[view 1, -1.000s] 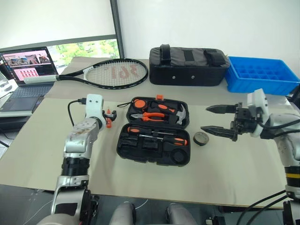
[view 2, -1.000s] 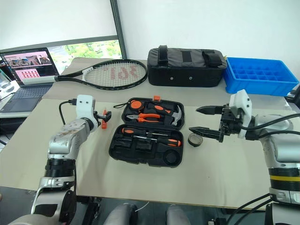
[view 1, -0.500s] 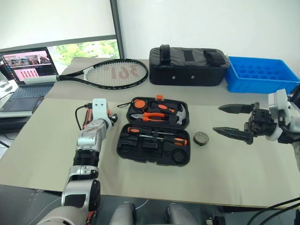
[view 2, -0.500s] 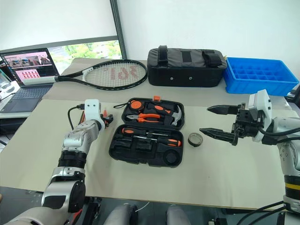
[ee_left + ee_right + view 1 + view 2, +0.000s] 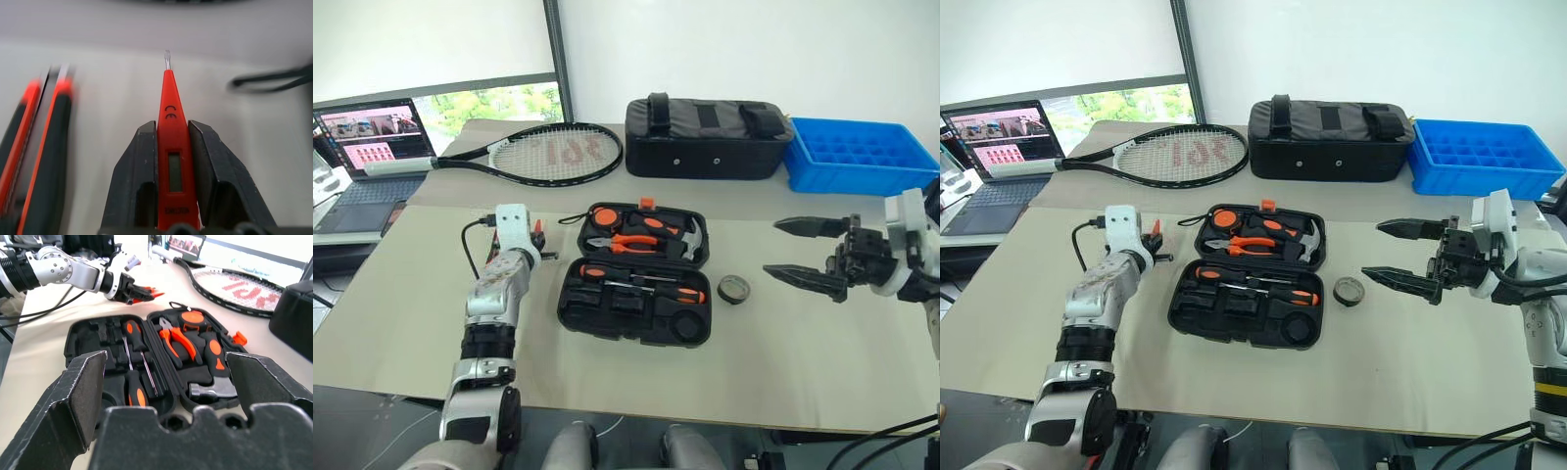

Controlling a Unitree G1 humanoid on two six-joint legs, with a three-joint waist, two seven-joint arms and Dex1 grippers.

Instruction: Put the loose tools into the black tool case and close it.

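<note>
The black tool case [image 5: 570, 305] lies open in the middle of the table, with pliers, a hammer and two screwdrivers [image 5: 134, 362] in its recesses. Left of the case, my left gripper [image 5: 540, 243] is shut on the small orange tester screwdriver [image 5: 171, 147], whose tip points out past the fingers. A black-and-orange tool [image 5: 44, 147] lies on the table beside it. The small black tape roll [image 5: 733, 289] sits just right of the case. Further right, my right gripper [image 5: 773, 247] hovers open and empty, pointing at the case.
A tennis racket [image 5: 548, 152], a black fabric bag [image 5: 705, 137] and a blue plastic tray [image 5: 862, 157] stand along the back of the table. A laptop [image 5: 372, 147] sits at the far left. A black cable [image 5: 274, 78] lies near my left hand.
My left gripper closed on the orange tester screwdriver. My right gripper, still open, drew away to the right from the tape roll.
</note>
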